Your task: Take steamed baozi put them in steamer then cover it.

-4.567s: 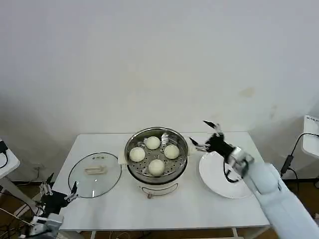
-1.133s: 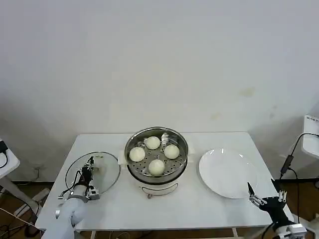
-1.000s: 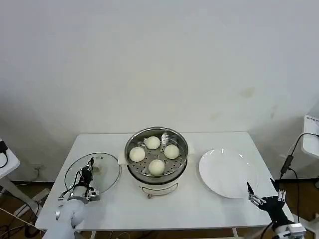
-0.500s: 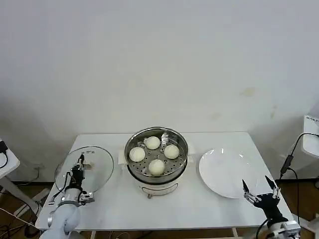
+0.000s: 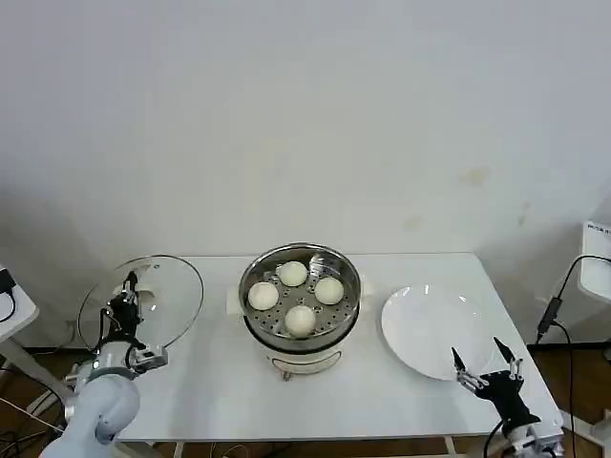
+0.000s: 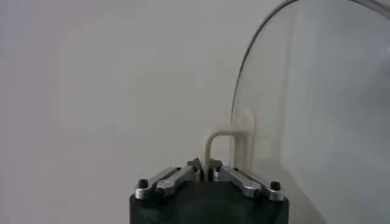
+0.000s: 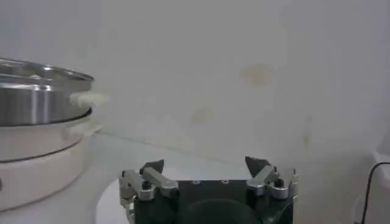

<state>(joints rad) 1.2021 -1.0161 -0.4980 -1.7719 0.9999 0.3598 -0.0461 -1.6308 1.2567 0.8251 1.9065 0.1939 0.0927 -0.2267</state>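
Observation:
Several cream-white baozi (image 5: 299, 320) lie in the shiny steamer (image 5: 257, 272) on its white cooker base at the table's middle. My left gripper (image 5: 124, 294) is shut on the cream bar handle (image 6: 228, 144) of the glass cover (image 5: 162, 291), which hangs tilted on edge above the table's left end, apart from the steamer. In the left wrist view the jaws pinch the handle's thin bar and the cover (image 6: 317, 97) stretches away beyond. My right gripper (image 5: 486, 367) stands open and holds nothing near the table's front right corner, in front of the white plate. The steamer (image 7: 36, 91) sits at the left edge of the right wrist view.
An empty white plate (image 5: 434, 329) lies on the right of the white table (image 5: 220, 401). A plain wall stands behind. A white stand (image 5: 11, 310) and cables are off the table's left edge, a cable and a box off its right.
My left gripper has lifted the cover off the table, tilting it upright and carrying it up and leftward. The right gripper has edged in toward the table's front right corner.

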